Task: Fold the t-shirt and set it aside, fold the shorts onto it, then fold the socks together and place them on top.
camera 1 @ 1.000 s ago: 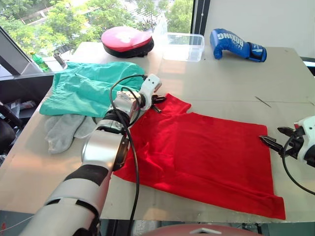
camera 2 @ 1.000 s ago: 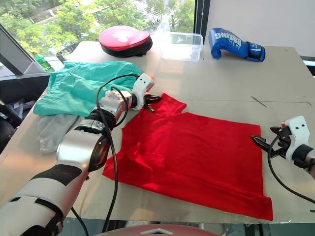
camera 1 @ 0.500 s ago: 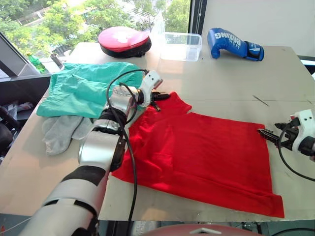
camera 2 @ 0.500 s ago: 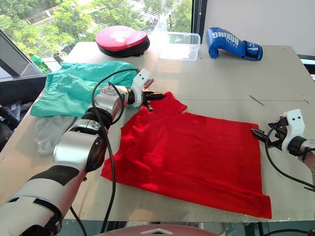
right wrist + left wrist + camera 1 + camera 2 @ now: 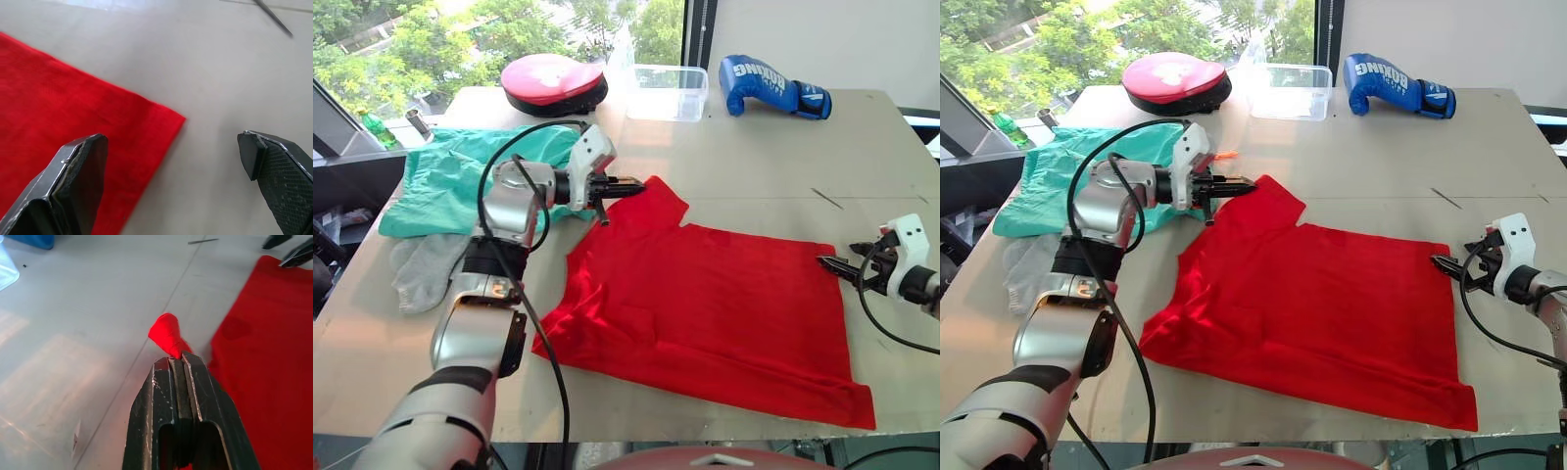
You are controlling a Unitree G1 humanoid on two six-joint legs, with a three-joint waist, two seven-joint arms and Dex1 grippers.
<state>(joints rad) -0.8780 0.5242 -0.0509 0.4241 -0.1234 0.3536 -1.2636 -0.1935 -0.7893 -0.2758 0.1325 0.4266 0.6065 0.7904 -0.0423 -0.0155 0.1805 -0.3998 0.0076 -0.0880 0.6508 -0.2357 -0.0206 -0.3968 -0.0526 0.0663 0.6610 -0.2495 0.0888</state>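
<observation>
- The red t-shirt [image 5: 705, 304] lies spread over the middle of the table [image 5: 744, 157], its hem toward 4 o'clock and one sleeve reaching up toward 11 o'clock.
- The left gripper [image 5: 628, 184] has its two black fingers pressed together on the tip of that sleeve; in the left wrist view a small cone of red cloth [image 5: 167, 335] sticks out just past the closed fingertips.
- The right gripper [image 5: 830, 262] sits at 3 o'clock, at the t-shirt's corner there. Its fingers are spread wide, with the red corner [image 5: 166, 122] lying between them, and they hold nothing.
- The green shorts [image 5: 460, 176] lie at 10 o'clock, partly under the left arm, apart from the t-shirt.
- The grey socks [image 5: 426, 269] lie at 9 o'clock, just below the shorts and touching their edge.
- At 12 o'clock, along the far edge, stand a clear plastic box [image 5: 666, 93], a red and black pad [image 5: 553, 83] to its left and a blue boxing glove [image 5: 769, 83] to its right, all well apart from the clothes.
</observation>
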